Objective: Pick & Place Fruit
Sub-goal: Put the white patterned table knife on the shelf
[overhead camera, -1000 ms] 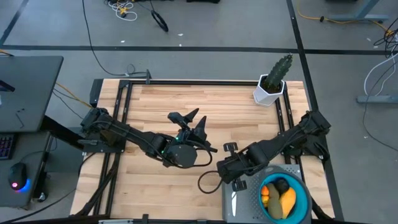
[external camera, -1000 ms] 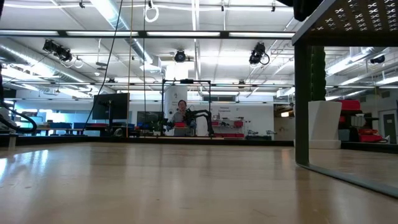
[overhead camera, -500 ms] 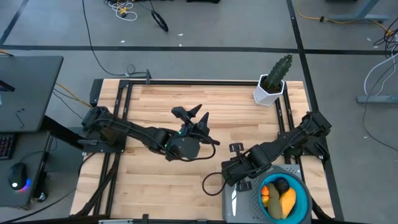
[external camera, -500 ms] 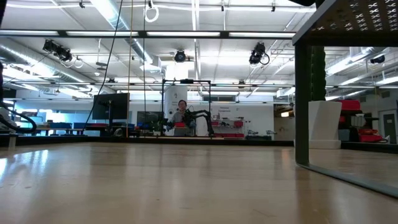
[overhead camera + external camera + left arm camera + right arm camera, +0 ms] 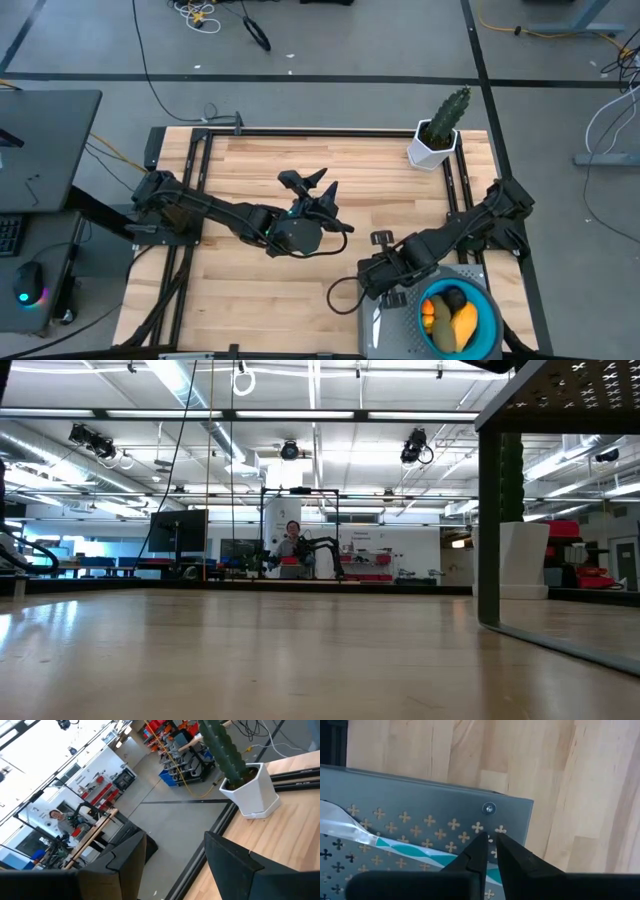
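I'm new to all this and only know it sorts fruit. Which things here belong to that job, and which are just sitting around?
Part of the job:
- fruit
- blue bowl holding it
- grey perforated tray under the bowl

Just sitting around:
- cactus in a white pot
- striped stick on the tray

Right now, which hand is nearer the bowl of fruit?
Right. The right hand sits beside the blue bowl, over the grey tray. The left hand is far off, mid-table.

The fruit [image 5: 452, 313] lies in a bowl [image 5: 487, 322] on the table's [image 5: 250, 290] right front corner.
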`<state>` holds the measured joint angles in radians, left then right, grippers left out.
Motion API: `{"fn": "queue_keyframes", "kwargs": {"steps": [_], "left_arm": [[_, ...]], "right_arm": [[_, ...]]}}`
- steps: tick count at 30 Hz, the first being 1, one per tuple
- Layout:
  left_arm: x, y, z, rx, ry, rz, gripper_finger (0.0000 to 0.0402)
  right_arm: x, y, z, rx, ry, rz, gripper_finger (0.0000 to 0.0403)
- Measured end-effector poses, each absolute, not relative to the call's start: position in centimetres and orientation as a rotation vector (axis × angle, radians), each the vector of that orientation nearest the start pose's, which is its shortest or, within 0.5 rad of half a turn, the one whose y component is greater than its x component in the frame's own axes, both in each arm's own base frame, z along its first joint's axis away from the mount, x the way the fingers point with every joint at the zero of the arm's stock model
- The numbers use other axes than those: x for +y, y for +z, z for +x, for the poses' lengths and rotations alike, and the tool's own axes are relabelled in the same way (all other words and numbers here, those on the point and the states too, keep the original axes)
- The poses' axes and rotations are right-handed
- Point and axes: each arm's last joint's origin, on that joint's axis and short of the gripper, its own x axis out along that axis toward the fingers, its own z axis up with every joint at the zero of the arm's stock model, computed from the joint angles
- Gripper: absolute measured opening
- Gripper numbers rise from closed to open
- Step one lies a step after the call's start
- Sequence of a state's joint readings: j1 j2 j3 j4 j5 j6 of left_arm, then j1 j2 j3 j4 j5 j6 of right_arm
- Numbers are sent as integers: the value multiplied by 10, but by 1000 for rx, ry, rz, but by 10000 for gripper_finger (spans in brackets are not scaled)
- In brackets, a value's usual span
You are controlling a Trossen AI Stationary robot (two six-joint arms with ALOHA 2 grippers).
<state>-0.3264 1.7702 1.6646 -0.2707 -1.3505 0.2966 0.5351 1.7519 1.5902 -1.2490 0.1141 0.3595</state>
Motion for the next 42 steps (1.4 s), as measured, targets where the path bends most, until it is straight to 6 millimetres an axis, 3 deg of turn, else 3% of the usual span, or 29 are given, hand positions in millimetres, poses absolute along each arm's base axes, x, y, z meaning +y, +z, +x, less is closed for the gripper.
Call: {"fn": "queue_keyframes", "kwargs": {"steps": [10, 24, 33, 42], "left_arm": [[-98, 369, 380, 414, 971, 560, 208], [-98, 369, 380, 410, 972, 556, 208], [-100, 372, 382, 388, 907, 538, 208], [-100, 372, 383, 386, 908, 536, 208]], "right_arm": [[176, 304, 289, 1344, 162, -127, 48], [195, 307, 290, 1221, 240, -137, 48], [215, 290, 291, 1248, 271, -185, 48], [221, 289, 287, 1255, 282, -204, 48]]}}
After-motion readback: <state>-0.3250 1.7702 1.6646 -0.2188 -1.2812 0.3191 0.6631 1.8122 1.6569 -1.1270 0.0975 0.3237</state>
